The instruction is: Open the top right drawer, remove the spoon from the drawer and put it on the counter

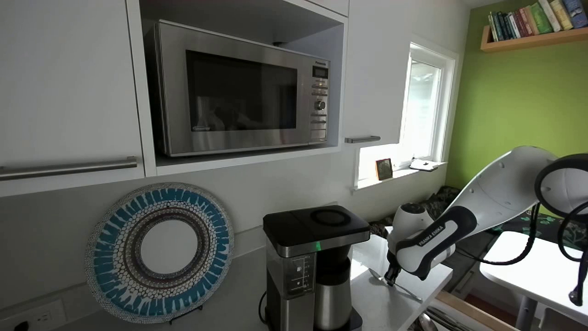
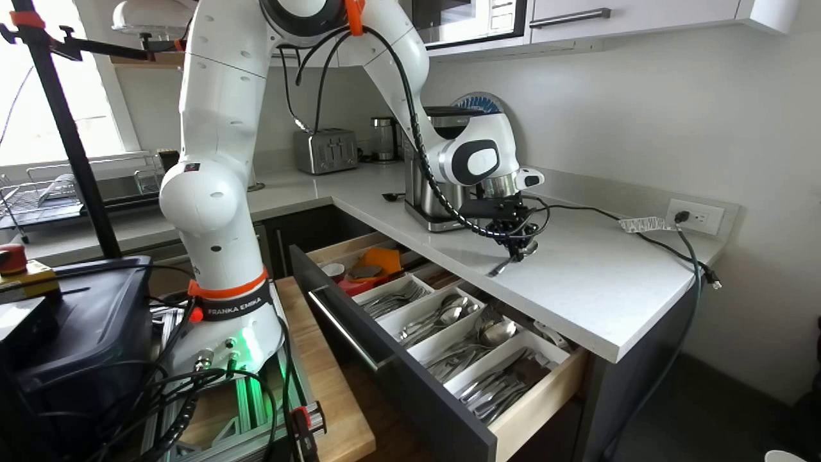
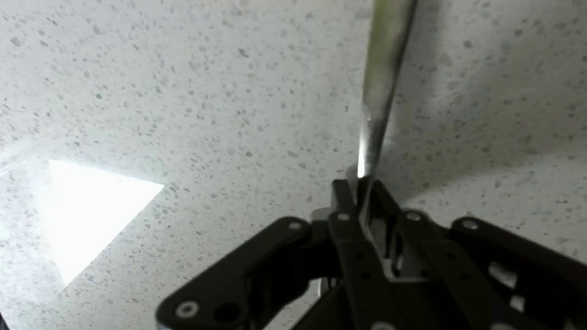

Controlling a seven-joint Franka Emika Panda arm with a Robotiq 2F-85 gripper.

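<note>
My gripper (image 1: 390,281) is shut on the spoon (image 1: 408,293), low over the white counter (image 1: 383,310). In the wrist view the spoon's silver handle (image 3: 380,82) runs up from between the black fingertips (image 3: 360,185), with its shadow beside it on the speckled counter (image 3: 206,114). In an exterior view the spoon (image 2: 499,267) shows under the gripper (image 2: 516,251), its bowl partly hidden by the fingers. I cannot tell whether the spoon touches the counter. The drawer (image 2: 423,399) is open below the counter edge, with cutlery in white trays.
A black-and-steel coffee machine (image 1: 289,271) stands on the counter close to the arm. A blue-white decorated plate (image 1: 105,248) leans on the wall. A toaster (image 2: 326,151) is farther back. A cable runs from the wall outlet (image 2: 699,217) over the counter's end.
</note>
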